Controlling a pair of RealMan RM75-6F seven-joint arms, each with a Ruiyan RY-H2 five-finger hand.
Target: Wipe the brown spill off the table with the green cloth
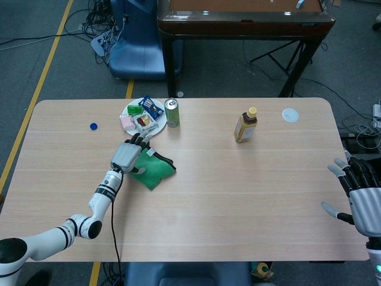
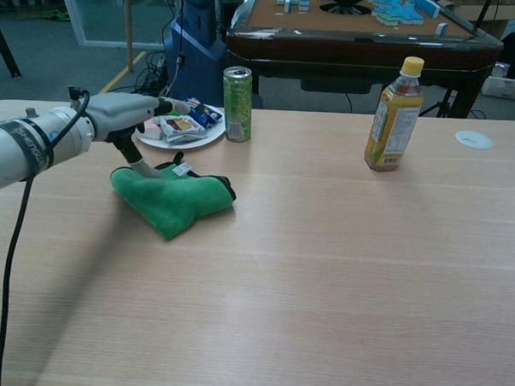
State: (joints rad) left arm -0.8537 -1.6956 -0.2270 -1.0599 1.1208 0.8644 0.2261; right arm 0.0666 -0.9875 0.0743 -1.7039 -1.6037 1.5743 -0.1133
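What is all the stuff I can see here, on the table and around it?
Green cloth: one, green, lying on the table below the plate.
Plate: one, white, far left part of the table, holding several small snack packets.
Can: one, green, upright just right of the plate.
Bottle: one, amber with yellow cap, upright on the far right part.
Bottle cap: one, blue, left of the plate.
Round disc: one, white, far right corner.
Table: one, light wood.
Dark wooden table: one, behind.
Left hand: one, grey, resting on the cloth's left edge.
Right hand: one, at the right table edge, fingers spread, holding nothing.
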